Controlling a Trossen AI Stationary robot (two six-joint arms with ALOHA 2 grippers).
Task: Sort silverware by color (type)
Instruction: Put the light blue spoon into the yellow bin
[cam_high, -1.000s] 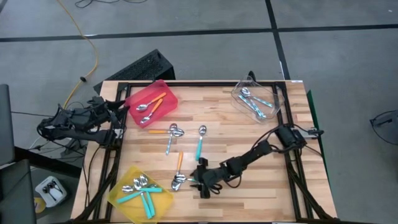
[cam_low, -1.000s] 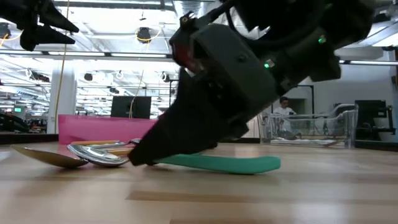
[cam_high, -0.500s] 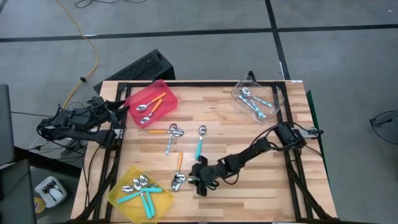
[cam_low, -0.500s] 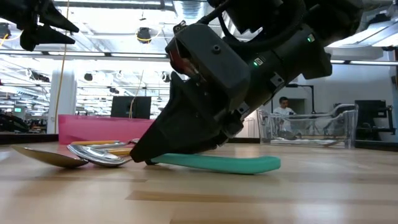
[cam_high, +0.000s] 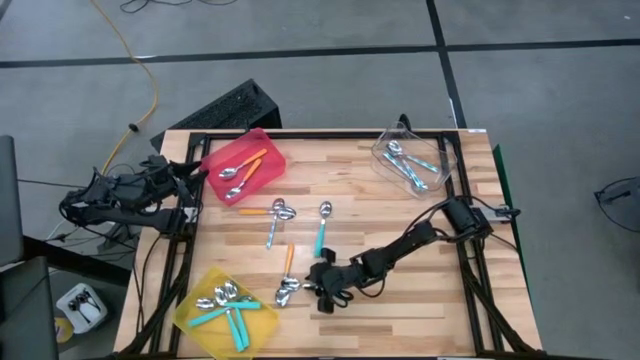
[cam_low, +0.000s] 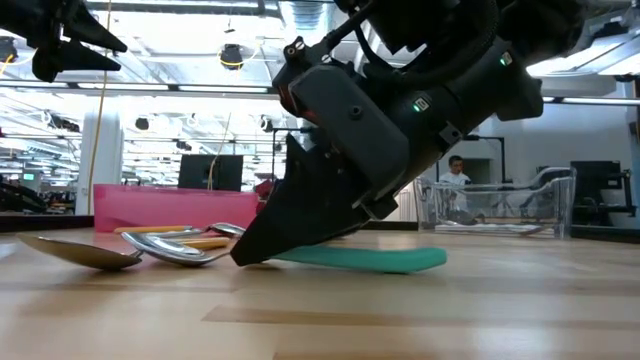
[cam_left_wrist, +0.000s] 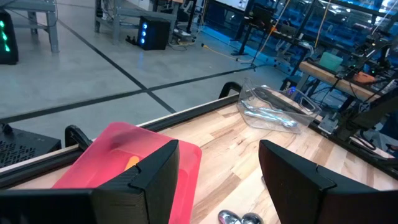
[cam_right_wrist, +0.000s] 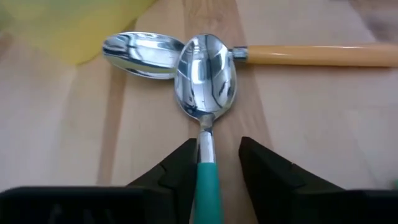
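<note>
Since a second ago, your right gripper has been moving down a little further over the teal spoon, and its jaws are narrowing around the handle. That spoon is lying flat on the wooden surface at the near-middle, its bowl crossing the bowl of an orange spoon beside it. In the right wrist view the teal handle is running straight back between the two fingers, long axis in line with the gripper's reach, so the jaws are straddling it squarely. They are standing partly apart, one finger close against the handle, the other just beside it; you cannot yet say the grip is complete. In the low view the far end of the handle is resting on the wood. The right arm is clearly the nearer one. Your left gripper is waiting by the red bin at the far-left corner, jaws partly apart and holding nothing.
</note>
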